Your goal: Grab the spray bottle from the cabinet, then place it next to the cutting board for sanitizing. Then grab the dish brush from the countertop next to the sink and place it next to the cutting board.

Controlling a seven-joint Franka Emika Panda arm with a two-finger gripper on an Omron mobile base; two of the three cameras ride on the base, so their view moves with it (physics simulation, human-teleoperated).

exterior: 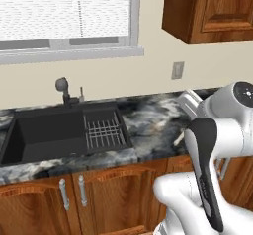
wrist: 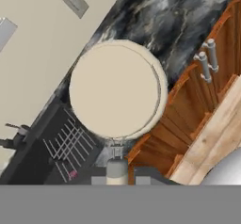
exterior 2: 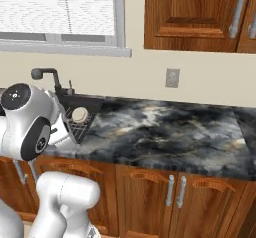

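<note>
The dish brush (wrist: 115, 90) fills the hand view as a round cream head, with its short handle running down between the fingertips of my gripper (wrist: 117, 177), which is shut on it. In the right base view the brush head (exterior 2: 79, 114) hangs over the right edge of the black sink (exterior 2: 86, 103), beside my arm. The sink (exterior: 49, 130) is set in the dark veined countertop (exterior: 153, 125). The reddish-brown wall cabinet (exterior 2: 195, 17) hangs above with its doors closed. The spray bottle and the cutting board are out of view.
A dark faucet (exterior: 63, 88) stands behind the sink under the window. A wall outlet (exterior 2: 172, 77) sits above the open stretch of countertop (exterior 2: 170, 132). Lower cabinet doors with silver handles (exterior 2: 176, 190) run along the front.
</note>
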